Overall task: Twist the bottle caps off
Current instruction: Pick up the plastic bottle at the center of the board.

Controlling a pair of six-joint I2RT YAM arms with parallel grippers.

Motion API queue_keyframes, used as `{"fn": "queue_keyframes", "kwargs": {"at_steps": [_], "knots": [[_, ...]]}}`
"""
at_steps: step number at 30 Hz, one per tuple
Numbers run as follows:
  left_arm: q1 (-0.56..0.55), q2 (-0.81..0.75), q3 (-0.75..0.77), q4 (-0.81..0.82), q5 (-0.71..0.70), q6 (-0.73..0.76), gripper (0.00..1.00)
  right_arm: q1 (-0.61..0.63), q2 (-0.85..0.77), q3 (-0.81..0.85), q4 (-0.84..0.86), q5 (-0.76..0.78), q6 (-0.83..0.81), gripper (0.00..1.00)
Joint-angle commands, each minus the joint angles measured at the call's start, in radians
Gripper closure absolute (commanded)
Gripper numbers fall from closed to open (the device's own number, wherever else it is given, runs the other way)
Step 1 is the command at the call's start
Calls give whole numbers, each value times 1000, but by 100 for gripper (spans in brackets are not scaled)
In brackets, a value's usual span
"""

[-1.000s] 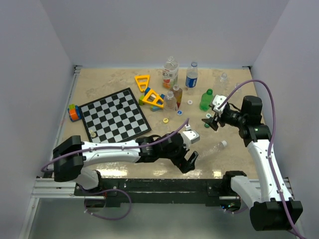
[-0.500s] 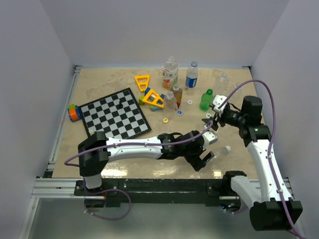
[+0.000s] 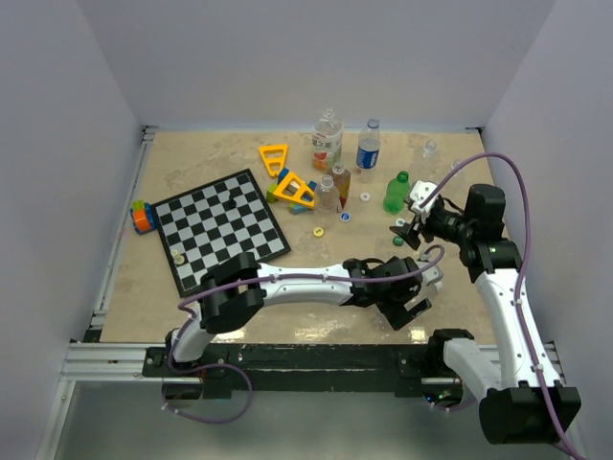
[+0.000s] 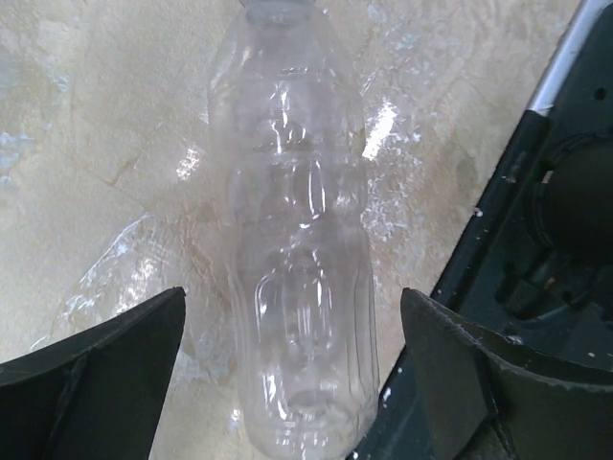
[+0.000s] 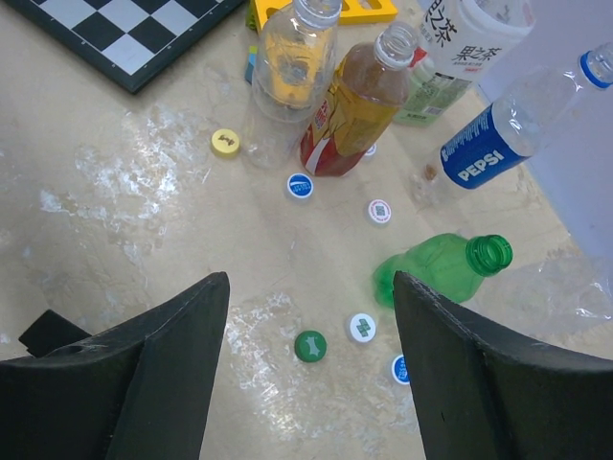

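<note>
A clear bottle (image 4: 297,240) lies on its side near the table's front edge, neck pointing away. My left gripper (image 4: 292,307) is open and straddles its base end, one finger on each side, apart from it. In the top view the left gripper (image 3: 412,299) hides most of this bottle. My right gripper (image 3: 404,233) is open and empty, hovering over loose caps: a green cap (image 5: 309,346), a white cap (image 5: 362,327) and a blue cap (image 5: 400,369). An uncapped green bottle (image 5: 436,268) stands just beyond. A Pepsi bottle (image 5: 493,144) still carries its blue neck ring but no cap.
Further bottles stand at the back: a clear one (image 5: 287,77), an orange-labelled one (image 5: 354,105) and a white-labelled one (image 5: 460,48). A yellow cap (image 5: 225,142) lies beside them. A chessboard (image 3: 220,228) and yellow triangular toys (image 3: 287,182) sit left. The right arm's dark base (image 4: 556,220) is next to the lying bottle.
My left arm has swept right along the front edge and its open gripper now sits over the lying clear bottle. The right arm has barely moved.
</note>
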Motion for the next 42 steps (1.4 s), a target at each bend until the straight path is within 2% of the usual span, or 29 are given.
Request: {"fn": "queue_keyframes", "kwargs": {"at_steps": [1, 6, 11, 12, 17, 18, 21, 29, 33, 38, 42], "knots": [[-5, 64, 85, -51, -7, 45, 3, 1, -18, -1, 24, -9, 21, 28], [-5, 128, 133, -112, -12, 58, 11, 1, -16, -1, 24, -9, 21, 27], [-5, 136, 130, -115, -7, 68, 26, 1, -16, -1, 24, -9, 21, 27], [-5, 138, 125, -115, 0, 75, 30, 1, -16, -1, 22, -9, 21, 27], [-5, 90, 61, -96, -6, 95, 69, 1, -19, -1, 22, -7, 18, 27], [-5, 63, 29, -74, -15, 99, 72, 1, -21, -3, 22, -4, 18, 27], [-3, -63, -134, -5, -36, 125, 79, 1, -25, -4, 22, -6, 16, 27], [6, -497, -537, 107, -70, 243, 86, 1, -4, 64, -56, -37, -39, 27], [35, -738, -694, 147, -107, 346, 90, 1, 66, 163, -204, -72, -151, 21], [69, -1017, -831, 185, -171, 452, 95, 1, 192, 256, -419, -151, -307, 21], [81, -1175, -939, 269, -211, 467, 95, 21, 254, 301, -488, -210, -327, 21]]}}
